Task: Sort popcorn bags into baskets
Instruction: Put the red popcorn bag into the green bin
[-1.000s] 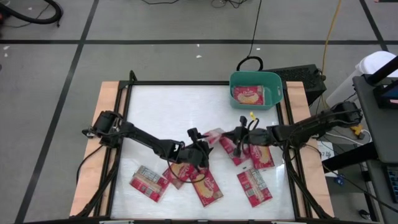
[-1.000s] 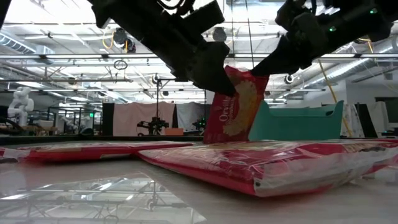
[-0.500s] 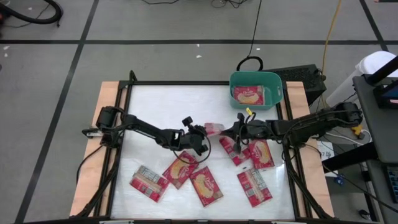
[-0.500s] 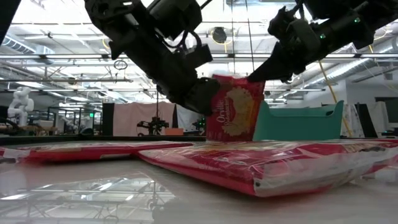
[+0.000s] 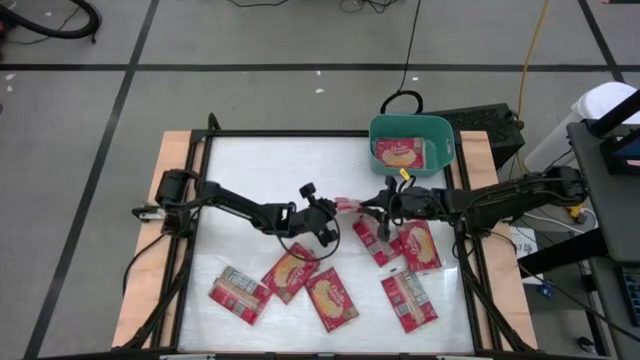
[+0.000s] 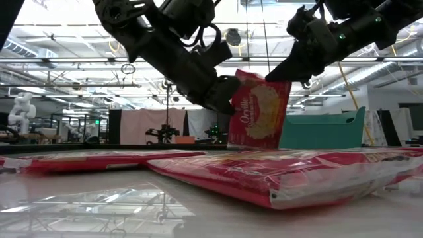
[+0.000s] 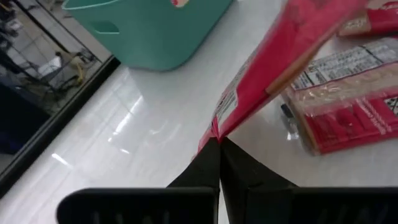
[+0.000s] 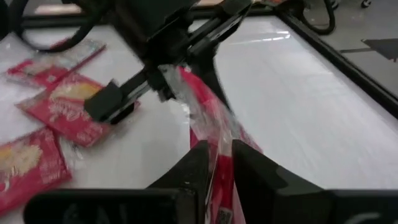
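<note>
Popcorn bag point(image 6: 259, 109), lettered "Orville", upright above the table point(image 5: 270, 170) near the basket point(image 5: 412, 142); left fingers point(image 7: 211, 167) pinch one edge, right fingers point(image 8: 198, 168) straddle the other.

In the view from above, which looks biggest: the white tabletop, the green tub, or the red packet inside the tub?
1. White tabletop, by far.
2. Teal tub, a few packets wide.
3. Red packet lying inside it, smallest.

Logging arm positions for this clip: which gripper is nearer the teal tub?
Right. The right gripper is just below the teal tub, toward the table's middle; the left gripper is farther left, across the held popcorn bag.
</note>
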Controlling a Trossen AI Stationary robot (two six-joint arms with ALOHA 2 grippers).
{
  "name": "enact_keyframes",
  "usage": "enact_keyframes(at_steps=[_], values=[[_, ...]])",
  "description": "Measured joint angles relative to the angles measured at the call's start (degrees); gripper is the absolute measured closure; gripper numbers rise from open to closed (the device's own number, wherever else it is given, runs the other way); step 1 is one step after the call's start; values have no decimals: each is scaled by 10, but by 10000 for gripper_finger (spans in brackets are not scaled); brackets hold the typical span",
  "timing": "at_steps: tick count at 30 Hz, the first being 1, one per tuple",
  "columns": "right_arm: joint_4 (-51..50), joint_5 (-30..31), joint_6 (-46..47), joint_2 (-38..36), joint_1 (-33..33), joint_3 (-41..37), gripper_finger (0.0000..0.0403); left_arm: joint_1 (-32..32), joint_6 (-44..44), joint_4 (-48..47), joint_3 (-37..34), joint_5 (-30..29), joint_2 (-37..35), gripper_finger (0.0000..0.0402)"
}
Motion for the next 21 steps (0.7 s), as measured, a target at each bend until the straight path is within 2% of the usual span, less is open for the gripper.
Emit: enact_keyframes(at_steps=[5, 12, 15, 18, 21], values=[[-10, -11, -7, -1, 0, 0, 320, 9, -1, 17, 0, 26, 0, 400], [-40, -13, -26, 2, 0, 0, 236, 15, -8, 24, 1, 48, 0, 400], [-56, -13, -45, 3, 0, 0, 211, 18, -11, 37, 1, 62, 0, 401], [-66, -17, -55, 7, 1, 0, 215, 17, -9, 51, 2, 67, 0, 401], [-64, -18, -65, 6, 1, -1, 255, 18, -9, 53, 2, 68, 0, 401]])
